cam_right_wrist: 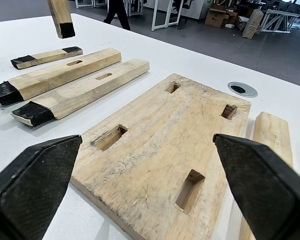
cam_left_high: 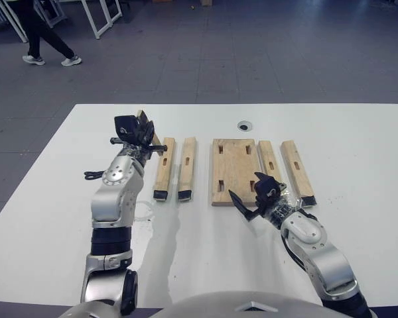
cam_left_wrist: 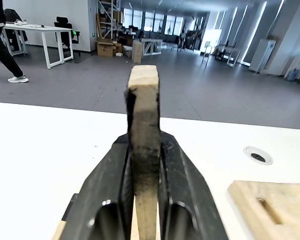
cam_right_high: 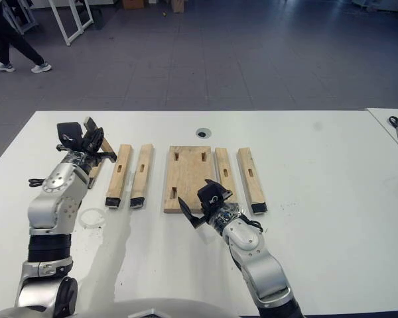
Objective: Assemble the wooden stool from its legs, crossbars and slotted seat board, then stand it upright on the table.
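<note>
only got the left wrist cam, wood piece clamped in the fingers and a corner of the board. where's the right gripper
Observer: The right gripper is open, over the near edge of the seat board.
Operator: what's lying beside the board
Observer: The left pair of slotted pieces and the right pair of slotted pieces lie flat on either side of it.
Operator: is my piece off the table
Observer: Yes. The right wrist view shows the held piece with its black-tipped end hanging clear of the table.
</note>
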